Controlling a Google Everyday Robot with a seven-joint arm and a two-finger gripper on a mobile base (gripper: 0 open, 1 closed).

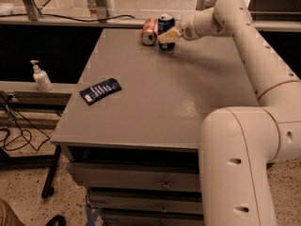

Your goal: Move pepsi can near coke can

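At the far edge of the grey worktop (155, 102), a little right of centre: the pepsi can (165, 21), upright, dark blue, silver top facing up. At its middle the gripper (167, 36), jaws partly open and opening, not holding the can, with a cream-coloured part crossing the front of the blue body. Base resting on the surface or just clear of it: impossible to tell. Just beside it on the left, close enough to be touching or nearly so: the coke can (149, 31), red-orange, lying on its side, silver end turned toward the camera. Reaching in from the right: the cream robot arm (249, 46), from a bulky segment at the lower right, up along the worktop's right side, then bent left to the wrist just behind the gripper. Well apart from both cans, toward the near left of the worktop: a flat dark blue snack packet (100, 91) with pale markings, lying at a slant. Under the worktop, a stack of grey drawers (136, 180) with small handles. Off to the left, on a lower ledge: a white pump bottle (41, 77), upright. Lower down on that side, dark cables (14, 131) trailing over a speckled floor. Behind the worktop, a pale rail across the whole view, with a black cable (94, 18) lying along it.
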